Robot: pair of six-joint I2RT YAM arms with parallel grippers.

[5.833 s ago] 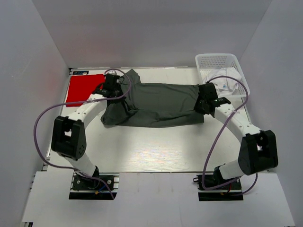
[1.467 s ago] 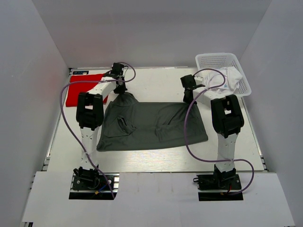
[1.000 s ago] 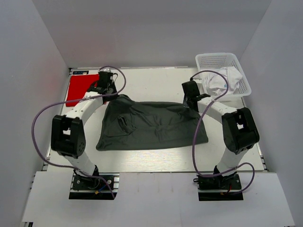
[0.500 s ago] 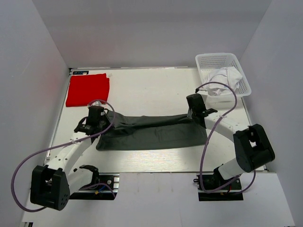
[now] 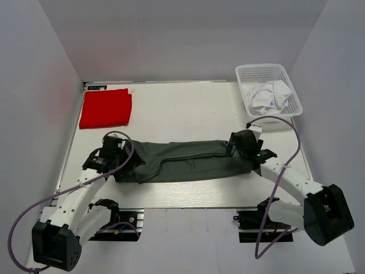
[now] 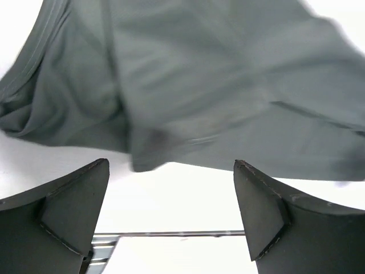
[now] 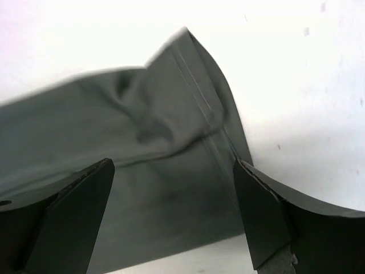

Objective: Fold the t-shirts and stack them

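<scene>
**Both arms drawn back toward their bases, grey-green t-shirt lying in a long band**

Compared with half a second ago, both grippers have moved nearer the arm bases. The far edge of the dark grey-green t-shirt (image 5: 185, 161) has come with them, and the cloth is now a slightly flatter, doubled strip.

That strip lies on the table (image 5: 182, 114) nearer the bases than the white mesh basket (image 5: 282, 73), running from below the basket well off to its left. A folded red t-shirt (image 5: 106, 108) sits far to the basket's left. White t-shirts (image 5: 268, 96) are bunched inside the basket.

The left gripper (image 5: 114, 153) is at the strip's end farthest from the basket, and the right gripper (image 5: 242, 147) is at the end nearest it.

The cloth looks light, limp and quick to wrinkle. It will likely sag and bunch unless it is pinched at two spread points, and the hemmed corners at either end seem the surest holds.

The overhead view shows the whole layout but hides the fingers. The wrist views show them: the left gripper (image 6: 170, 165) has its fingers spread with nothing between them and the cloth just beyond. The right gripper (image 7: 172, 162) is also spread wide, above a stitched hem corner.
</scene>
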